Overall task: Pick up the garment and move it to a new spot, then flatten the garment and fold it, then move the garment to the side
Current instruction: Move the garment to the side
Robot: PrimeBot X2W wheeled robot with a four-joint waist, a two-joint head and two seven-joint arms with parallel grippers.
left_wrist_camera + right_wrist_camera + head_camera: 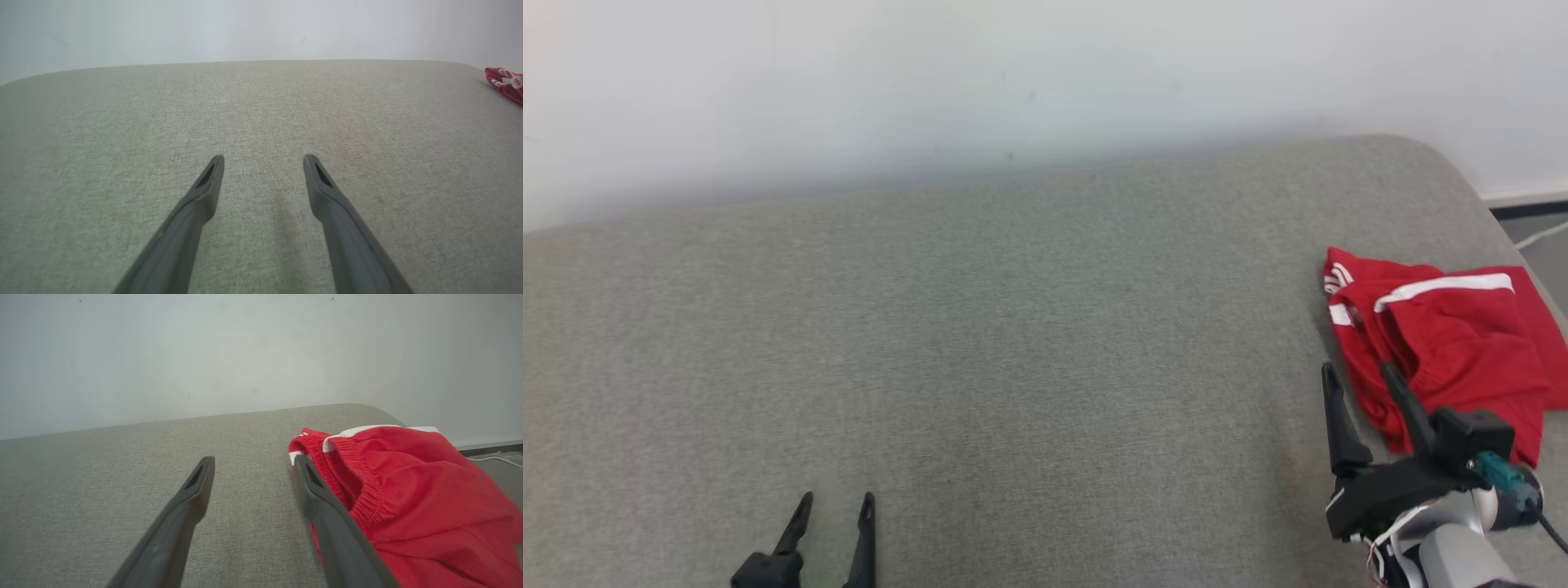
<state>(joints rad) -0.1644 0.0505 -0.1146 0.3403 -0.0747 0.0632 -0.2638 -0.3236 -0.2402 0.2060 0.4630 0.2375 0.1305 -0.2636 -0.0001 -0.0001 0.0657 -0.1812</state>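
Head view: red garment (1462, 343) crumpled at cushion's (1013, 327) right edge. Right gripper (1359, 369) just beside its left side, jaws wide, empty. Left gripper (837, 498) near front edge, well apart, jaws wide, empty.

Left wrist view: left gripper (263, 157) over bare cushion (122, 122); garment (506, 83) at far right.

Right wrist view: right gripper (253, 459) beside garment (408, 490) waistband; contact unclear.

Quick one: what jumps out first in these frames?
The crumpled red garment with white stripes, bunched at the right end of the grey cushion. The right end effector sits open at its near edge. The left end effector, also open, hangs over the cushion at lower left in the head view.
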